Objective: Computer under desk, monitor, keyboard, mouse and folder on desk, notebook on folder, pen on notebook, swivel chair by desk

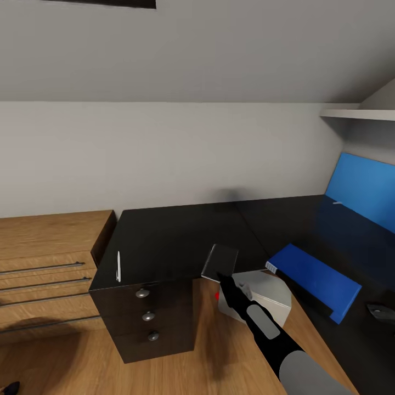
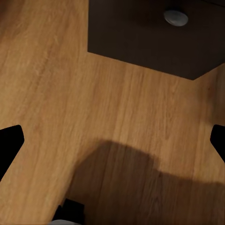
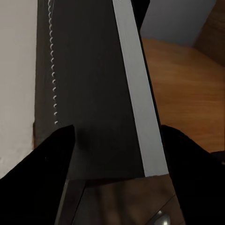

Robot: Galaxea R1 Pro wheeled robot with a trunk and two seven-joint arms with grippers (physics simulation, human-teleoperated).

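The glossy black desk runs along the wall and turns toward me on the right. My right gripper is shut on the thin grey notebook, which is tilted at the desk's inner front edge. In the right wrist view the notebook shows its dark cover, spiral binding and pale edge between the black fingers of that gripper. The blue folder lies on the desk's right wing, with the dark mouse to the right of it. The white pen lies near the desk's left front corner. The light grey computer stands under the desk. My left gripper hangs open over the floor.
A dark three-drawer unit holds up the desk's left end, and its knob shows in the left wrist view. A light wooden drawer cabinet stands left of it. A monitor with a blue screen and a white shelf are at the right.
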